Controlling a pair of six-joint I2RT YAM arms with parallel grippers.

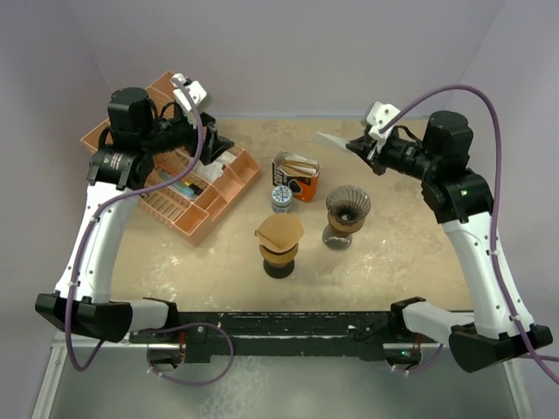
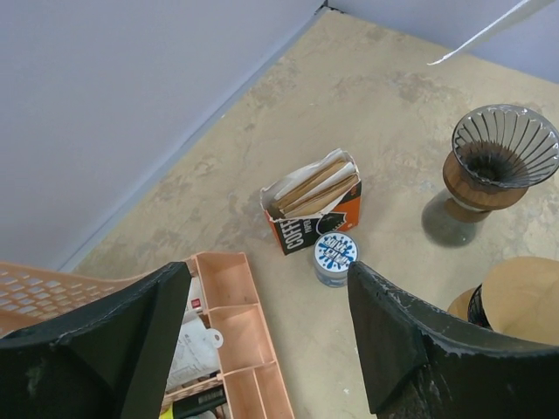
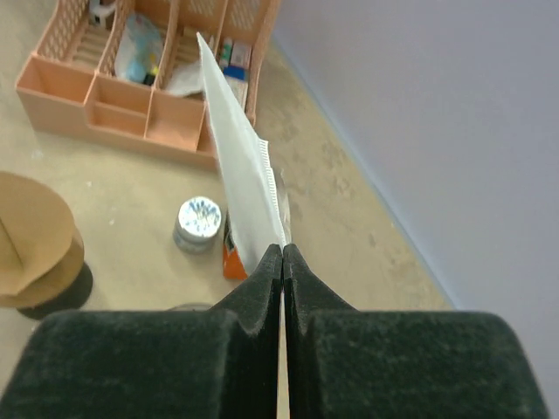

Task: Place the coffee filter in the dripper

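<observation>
My right gripper (image 1: pixel 361 145) is shut on a white paper coffee filter (image 1: pixel 334 140), held flat and edge-on high above the table's far right; it shows in the right wrist view (image 3: pixel 238 179) and as a sliver in the left wrist view (image 2: pixel 489 33). The empty dark ribbed dripper (image 1: pixel 348 206) stands on a wooden base at centre right, below and nearer than the filter, also in the left wrist view (image 2: pixel 505 147). A second dripper (image 1: pixel 279 246) holds a brown filter. My left gripper (image 1: pixel 217 140) is open and empty above the peach tray (image 1: pixel 210 218).
An orange coffee filter box (image 1: pixel 295 175) with brown filters stands behind a small round tin (image 1: pixel 280 197) at the table's centre. The peach organiser tray holds several small items at the far left. Grey walls close the back and sides.
</observation>
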